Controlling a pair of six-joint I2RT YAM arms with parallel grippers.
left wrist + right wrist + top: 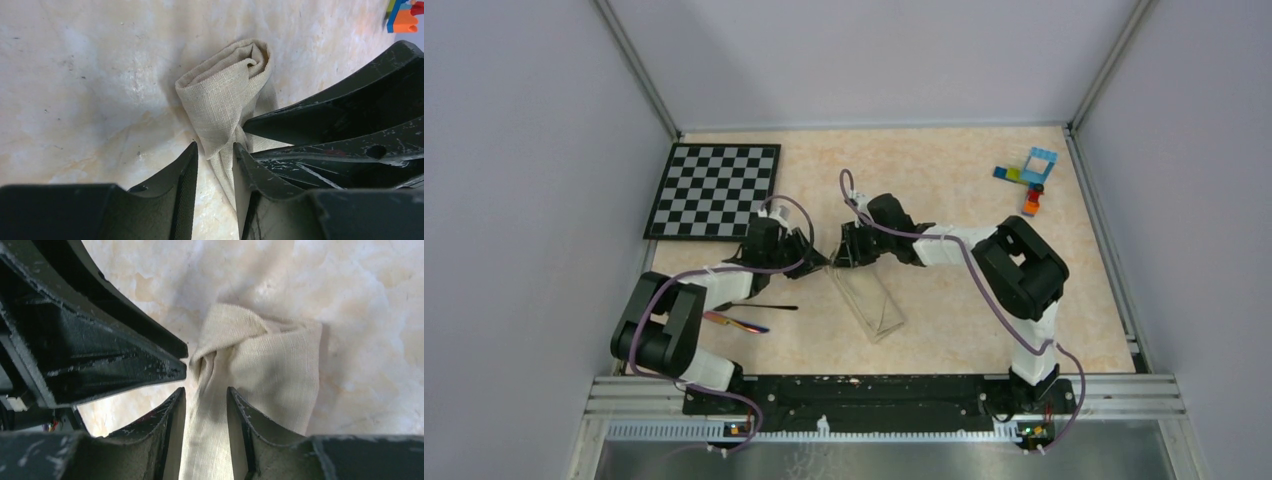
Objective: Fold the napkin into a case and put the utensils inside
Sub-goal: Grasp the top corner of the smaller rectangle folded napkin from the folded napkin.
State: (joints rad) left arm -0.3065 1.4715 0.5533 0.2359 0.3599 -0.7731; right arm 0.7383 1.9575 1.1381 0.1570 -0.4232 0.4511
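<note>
At the case's [871,308] twisted tip, left gripper [215,147] and right gripper [205,392] straddle it, jaws narrowly parted, seemingly closing on the fold.

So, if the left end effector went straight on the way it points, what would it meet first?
The napkin: its bunched fold sits right ahead of the left end effector, though depth is unclear.

Bright, even overhead light, faint shadows; the napkin [225,95] is sharp, near foreground blurred.
</note>
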